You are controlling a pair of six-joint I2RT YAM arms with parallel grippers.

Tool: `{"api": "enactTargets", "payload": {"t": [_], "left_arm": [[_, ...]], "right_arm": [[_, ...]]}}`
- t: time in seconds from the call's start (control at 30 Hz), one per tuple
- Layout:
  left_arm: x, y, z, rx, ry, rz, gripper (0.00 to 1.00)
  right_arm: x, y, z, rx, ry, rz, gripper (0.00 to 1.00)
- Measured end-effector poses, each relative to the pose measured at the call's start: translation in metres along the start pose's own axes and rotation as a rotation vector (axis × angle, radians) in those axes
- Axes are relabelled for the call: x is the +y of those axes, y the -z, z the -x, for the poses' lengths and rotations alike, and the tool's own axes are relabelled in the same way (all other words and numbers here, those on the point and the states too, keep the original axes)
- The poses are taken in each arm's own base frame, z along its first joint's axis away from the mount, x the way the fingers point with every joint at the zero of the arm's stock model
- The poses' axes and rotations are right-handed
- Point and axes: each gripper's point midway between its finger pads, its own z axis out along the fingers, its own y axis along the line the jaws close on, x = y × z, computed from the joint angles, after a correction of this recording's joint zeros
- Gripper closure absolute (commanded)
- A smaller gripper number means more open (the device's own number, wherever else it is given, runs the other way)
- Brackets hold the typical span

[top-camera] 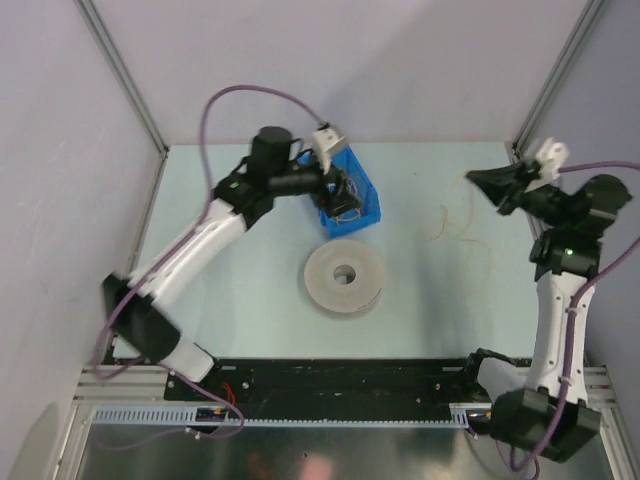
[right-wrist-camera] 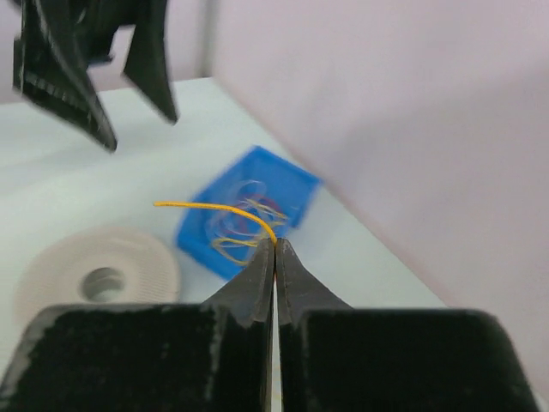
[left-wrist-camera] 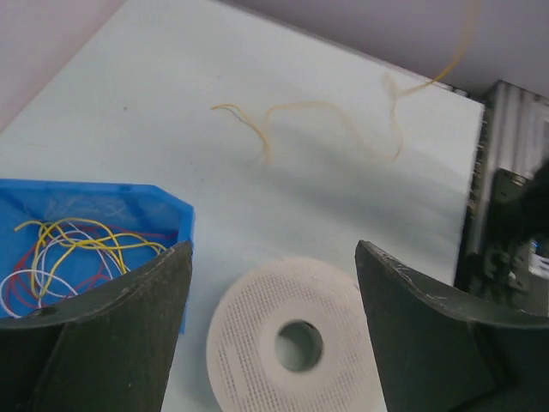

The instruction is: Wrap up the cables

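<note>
Nearest to the arm bases you see the white perforated plastic spool (top-camera: 345,280) with a round hole in its middle. It lies flat on the pale blue-green table (top-camera: 240,300), close to the centre.

At 12 o'clock from the spool, just beside it, stands the small blue plastic bin (top-camera: 366,192). In the bin lies a loose tangle of thin yellow, white, red and purple cables (left-wrist-camera: 69,249).

Your left gripper (top-camera: 340,195) hangs over the bin. In the left wrist view its two dark fingers (left-wrist-camera: 111,335) stand wide apart and there is nothing between them.

At about 2 o'clock from the spool, well apart from it, a long thin yellow cable (top-camera: 465,225) hangs in loose curves from your right gripper, above the table. One part of it rises toward 1 o'clock.

Your right gripper (top-camera: 472,178) is above this area, raised off the table. In the right wrist view its jaws are pressed together at the tips on a thin yellow-orange strand (right-wrist-camera: 214,209), which arches from the tips toward 10 o'clock. This strand is the same wire as the hanging cable.
</note>
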Motion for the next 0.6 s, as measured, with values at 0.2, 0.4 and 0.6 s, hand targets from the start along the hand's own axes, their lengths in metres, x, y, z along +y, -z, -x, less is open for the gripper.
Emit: {"api": "enactTargets", "payload": {"t": [0.2, 0.4, 0.6], "left_arm": [[-0.091, 0.104, 0.032, -0.182, -0.159, -0.125, 0.29], [-0.129, 0.128, 0.036, -0.228, -0.114, -0.224, 0.41], [-0.135, 0.078, -0.019, -0.029, 0.18, -0.307, 0.48]], "right_arm": [[0.12, -0.044, -0.006, -0.013, 0.171, 0.344, 1.0], [0.204, -0.051, -0.033, 0.046, 0.364, 0.58, 1.0], [0.232, -0.051, -0.053, 0.132, 0.54, 0.641, 1.0]]}}
